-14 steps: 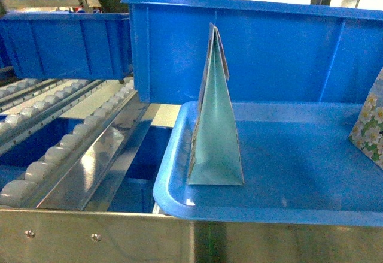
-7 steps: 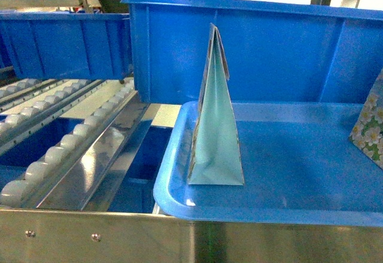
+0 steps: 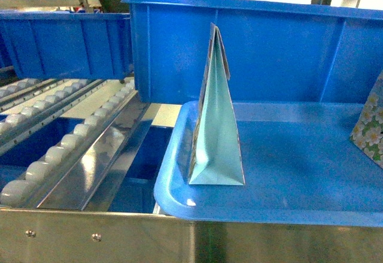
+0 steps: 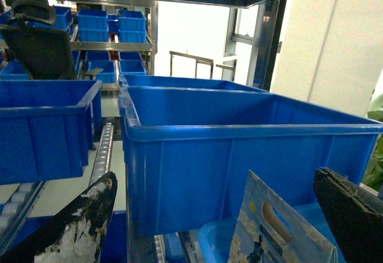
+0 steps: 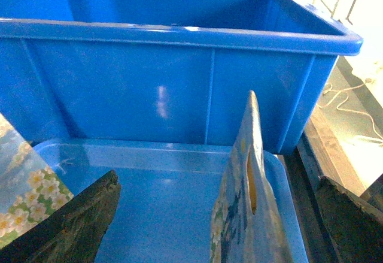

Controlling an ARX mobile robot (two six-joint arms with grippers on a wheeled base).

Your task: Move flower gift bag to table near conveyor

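Observation:
The flower gift bag [image 3: 370, 132], white blossoms on green, stands in the blue tray [image 3: 299, 173] at the head view's right edge. It shows again at the lower left of the right wrist view [image 5: 27, 198]. My right gripper [image 5: 216, 178] is open, and a different bag with a slot handle [image 5: 248, 209] stands between its fingers, untouched. My left gripper [image 4: 214, 176] is open too, with a picture-printed bag [image 4: 281, 230] ahead of it. That bag appears edge-on and pale teal in the head view [image 3: 216, 131]. The conveyor [image 3: 66, 137] lies left of the tray. The table is out of view.
A large blue bin [image 3: 257, 47] stands right behind the tray. Another blue bin [image 3: 60, 41] sits at the back of the roller lanes. A steel frame rail [image 3: 96, 236] runs along the front. Shelves with more blue bins [image 4: 102, 29] rise behind.
The flower gift bag sits in the same spot in the head view. Nothing on the tray has moved.

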